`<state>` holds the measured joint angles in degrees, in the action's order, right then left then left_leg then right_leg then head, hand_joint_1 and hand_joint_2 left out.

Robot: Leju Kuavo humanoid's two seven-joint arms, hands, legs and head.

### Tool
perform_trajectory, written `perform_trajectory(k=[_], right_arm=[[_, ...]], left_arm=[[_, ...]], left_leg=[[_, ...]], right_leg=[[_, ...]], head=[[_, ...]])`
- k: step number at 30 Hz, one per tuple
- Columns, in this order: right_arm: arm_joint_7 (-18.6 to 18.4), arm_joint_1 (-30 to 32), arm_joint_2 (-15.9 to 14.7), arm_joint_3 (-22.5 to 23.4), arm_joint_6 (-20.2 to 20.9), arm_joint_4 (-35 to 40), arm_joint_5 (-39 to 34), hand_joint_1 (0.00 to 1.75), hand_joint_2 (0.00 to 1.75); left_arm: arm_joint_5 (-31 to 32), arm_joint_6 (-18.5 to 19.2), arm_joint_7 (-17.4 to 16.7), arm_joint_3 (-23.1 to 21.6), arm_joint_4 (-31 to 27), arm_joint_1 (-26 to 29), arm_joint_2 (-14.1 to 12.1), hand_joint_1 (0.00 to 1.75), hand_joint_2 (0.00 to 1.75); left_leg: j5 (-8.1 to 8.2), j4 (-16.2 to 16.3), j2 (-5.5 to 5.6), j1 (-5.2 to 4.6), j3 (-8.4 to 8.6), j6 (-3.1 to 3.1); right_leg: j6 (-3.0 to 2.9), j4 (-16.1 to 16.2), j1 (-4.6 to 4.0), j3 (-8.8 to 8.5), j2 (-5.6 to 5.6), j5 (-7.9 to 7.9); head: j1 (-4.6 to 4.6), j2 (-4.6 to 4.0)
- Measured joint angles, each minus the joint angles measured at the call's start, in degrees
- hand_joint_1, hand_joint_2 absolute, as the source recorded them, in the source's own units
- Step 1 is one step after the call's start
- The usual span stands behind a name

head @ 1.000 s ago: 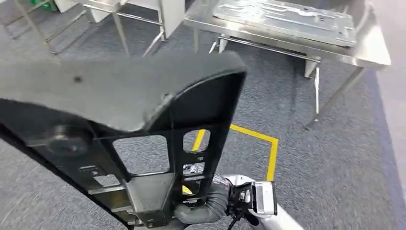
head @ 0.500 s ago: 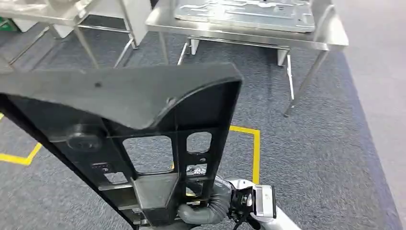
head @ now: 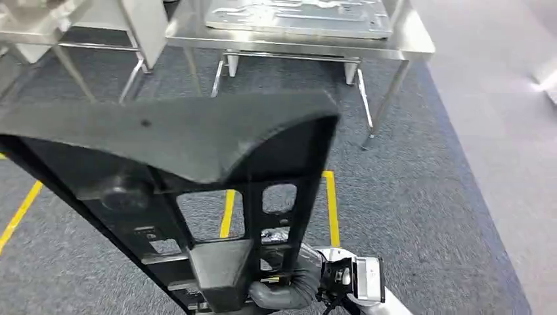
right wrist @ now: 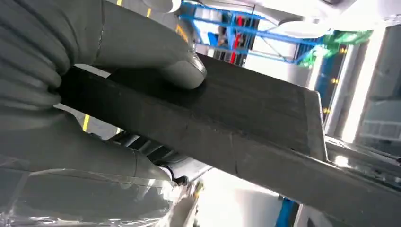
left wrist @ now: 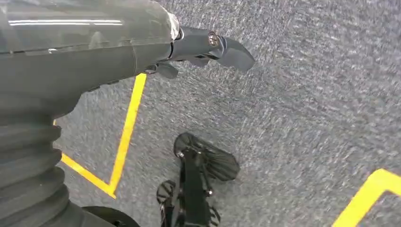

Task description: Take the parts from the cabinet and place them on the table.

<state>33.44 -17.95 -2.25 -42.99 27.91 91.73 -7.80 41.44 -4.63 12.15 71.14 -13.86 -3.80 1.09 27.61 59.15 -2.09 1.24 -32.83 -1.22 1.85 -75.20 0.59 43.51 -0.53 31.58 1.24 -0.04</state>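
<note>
**Black part carried above the carpet, facing the steel worktop**

Grey carpet [head: 420,197] marked with yellow floor tape [head: 332,207] fills the ground ahead. At the far side stands a stainless-steel worktop [head: 407,46] on thin legs, with a flat silver metal panel [head: 295,16] lying on it; a second steel table [head: 39,29] stands just beside it to the left. A large black moulded part [head: 184,177], ribbed and pierced by rectangular openings, is held up close to the head camera, well apart from the worktop. The right hand [head: 292,289] grips the part at its lower end; in the right wrist view the thick grey thumb [right wrist: 156,52] presses on one flat face of the part [right wrist: 246,118] with the fingers wrapped beneath. The left hand [left wrist: 198,47] hangs over the carpet, holding nothing, its dark fingers extended.
</note>
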Motion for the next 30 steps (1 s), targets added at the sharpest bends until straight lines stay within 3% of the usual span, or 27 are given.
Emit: perform_trajectory(k=[2,3,4,8,9,10,11,13,14,15,16,18,19,20,23,25,27,28,29,30], right_arm=[[0.0,0.1,-0.1,0.3,0.0,0.0,0.1,1.55,1.75],[0.1,0.0,-0.1,0.5,0.0,0.0,0.2,1.55,1.75],[0.1,0.0,-0.1,0.6,0.0,0.0,0.2,1.55,1.75],[0.8,0.0,-0.2,0.9,-0.3,0.2,1.6,1.55,1.75],[1.0,0.2,-0.3,0.9,-0.6,0.4,2.2,1.55,1.75],[1.1,0.0,-0.3,1.1,-0.9,0.5,2.5,1.55,1.75],[1.1,-0.1,-0.3,1.1,-1.2,0.5,2.8,1.55,1.75],[1.1,0.1,-0.4,1.3,-1.2,0.5,3.1,1.55,1.75],[1.1,0.1,-0.4,1.3,-1.2,0.5,3.1,1.55,1.75],[1.2,0.2,-0.5,1.3,-1.2,0.5,3.1,1.55,1.75],[1.3,0.2,-0.5,1.3,-1.3,0.5,3.1,1.55,1.75],[1.8,0.3,-0.6,1.4,-1.4,0.5,3.2,1.55,1.75],[2.0,0.3,-0.6,1.4,-1.5,0.5,3.2,1.55,1.75],[2.1,0.3,-0.6,1.4,-1.6,0.5,3.3,1.55,1.75],[2.2,0.5,-0.7,1.4,-1.9,0.5,3.7,1.55,1.75],[2.3,0.4,-0.8,1.4,-1.9,0.5,3.8,1.55,1.75],[2.5,0.4,-0.8,1.4,-1.9,0.5,3.8,1.55,1.75],[2.6,0.5,-0.9,1.5,-1.9,0.5,3.8,1.55,1.75],[2.7,0.6,-0.9,1.5,-1.9,0.5,3.8,1.55,1.75],[2.8,0.7,-1.0,1.5,-1.9,0.5,3.9,1.55,1.75]], left_arm=[[0.1,0.0,0.0,-0.1,0.0,-0.1,0.0,0.00,1.75],[0.1,0.1,-0.1,-0.2,0.0,-0.2,0.1,0.00,1.75],[0.1,0.1,-0.1,-0.2,0.0,-0.2,0.2,0.00,1.75],[0.3,0.5,-0.6,-0.3,0.0,-0.3,0.2,0.00,1.75],[0.5,0.7,-0.6,-0.3,0.0,-0.4,0.1,0.00,1.75],[0.5,0.9,-0.7,-0.3,0.0,-0.4,0.1,0.00,1.75],[0.6,1.1,-0.8,-0.3,0.0,-0.4,0.1,0.00,1.75],[0.7,1.1,-0.9,-0.3,0.0,-0.1,0.0,0.00,1.75],[0.8,1.1,-0.9,-0.3,0.0,0.0,0.0,0.00,1.75],[0.8,1.2,-0.9,-0.3,0.0,0.2,-0.1,0.00,1.75],[0.8,1.2,-0.9,-0.3,0.0,0.2,-0.1,0.00,1.75],[1.0,1.2,-0.9,-0.3,0.0,0.1,-0.3,0.00,1.75],[1.0,1.2,-0.9,-0.3,0.0,0.1,-0.3,0.00,1.75],[1.0,1.3,-0.8,-0.3,0.0,0.0,-0.3,0.00,1.75],[0.9,1.4,-0.8,-0.3,0.0,0.1,-0.3,0.00,1.75],[0.8,1.6,-0.8,-0.3,0.0,0.0,-0.3,0.00,1.75],[0.8,1.6,-0.8,-0.3,0.0,-0.2,-0.3,0.00,1.75],[0.8,1.6,-0.8,-0.3,0.0,-0.2,-0.4,0.00,1.75],[0.8,1.6,-0.8,-0.3,0.0,-0.2,-0.4,0.00,1.75],[0.8,1.6,-0.8,-0.3,0.0,-0.1,-0.5,0.00,1.75]], left_leg=[[0.23,0.0,-1.02,-0.14,0.33,0.12],[0.38,0.0,-1.48,-0.16,0.61,0.29],[0.54,-0.1,-1.91,-0.23,0.82,0.52],[0.78,-0.7,-3.62,-0.49,1.50,1.69],[1.30,-0.3,-2.81,-0.40,1.41,2.04],[2.48,1.3,-0.39,-0.36,0.94,2.13],[4.80,5.2,0.93,-0.27,-0.88,2.13],[8.70,14.4,1.59,-0.26,-5.53,2.35],[9.11,17.1,1.60,-0.27,-7.11,2.45],[7.93,17.0,1.59,-0.26,-7.39,2.51],[5.73,14.3,1.59,-0.25,-6.41,2.52],[-0.08,4.1,1.60,-0.09,-1.96,2.49],[-0.38,1.0,1.76,-0.05,-0.66,2.26],[-0.06,0.1,1.86,-0.31,-0.41,1.81],[-0.09,0.3,1.85,-0.56,-0.63,0.83],[-0.31,-0.1,1.78,-0.15,-0.17,0.14],[-0.07,-0.1,1.75,-0.15,-0.05,-0.35],[0.07,-0.1,1.72,-0.17,0.01,-0.43],[0.19,-0.1,1.70,-0.18,0.09,-0.42],[0.31,-0.1,1.71,-0.18,0.29,-0.34]], right_leg=[[-0.61,7.8,-0.14,-4.09,0.72,-4.35],[-1.26,13.1,-0.51,-7.11,2.43,-6.45],[-1.68,15.9,-1.26,-8.40,5.07,-5.66],[-2.38,16.4,-1.58,-8.34,2.93,-6.10],[-2.82,17.4,-0.58,-8.97,2.57,-6.65],[-3.05,17.6,-0.69,-9.14,2.27,-6.64],[-3.45,17.6,-0.73,-9.21,2.11,-6.62],[-3.68,17.6,-0.90,-9.23,1.43,-6.46],[-3.69,17.5,-0.94,-9.25,1.04,-6.44],[-3.65,17.5,-0.93,-9.35,0.63,-6.35],[-3.55,17.4,-0.88,-9.50,0.36,-6.25],[-3.12,16.9,-0.76,-9.82,-0.08,-5.71],[-2.79,16.5,-0.75,-9.61,-0.19,-5.42],[-2.41,15.8,-1.18,-9.16,-0.37,-5.16],[-1.80,16.1,-1.05,-9.16,-0.45,-5.24],[-0.93,14.8,-0.80,-8.90,-0.23,-4.19],[-0.34,7.6,-0.49,-5.21,-0.10,-0.57],[-0.14,2.5,-0.33,-2.38,-0.08,1.33],[-0.06,-1.0,-0.27,-0.26,-0.06,2.18],[-0.05,-2.1,-0.21,0.72,-0.04,1.55]], head=[[0.00,-0.02],[0.00,0.00],[-0.02,0.00],[-0.02,0.00],[-0.11,0.00],[-0.06,0.00],[-0.22,0.00],[-0.22,0.00],[-0.22,-0.02],[-0.22,0.00],[-0.22,0.00],[-0.22,0.00],[-0.17,0.00],[-0.24,0.00],[-0.15,0.00],[-0.06,0.00],[0.02,0.00],[0.00,0.00],[0.00,0.00],[0.00,0.00]])
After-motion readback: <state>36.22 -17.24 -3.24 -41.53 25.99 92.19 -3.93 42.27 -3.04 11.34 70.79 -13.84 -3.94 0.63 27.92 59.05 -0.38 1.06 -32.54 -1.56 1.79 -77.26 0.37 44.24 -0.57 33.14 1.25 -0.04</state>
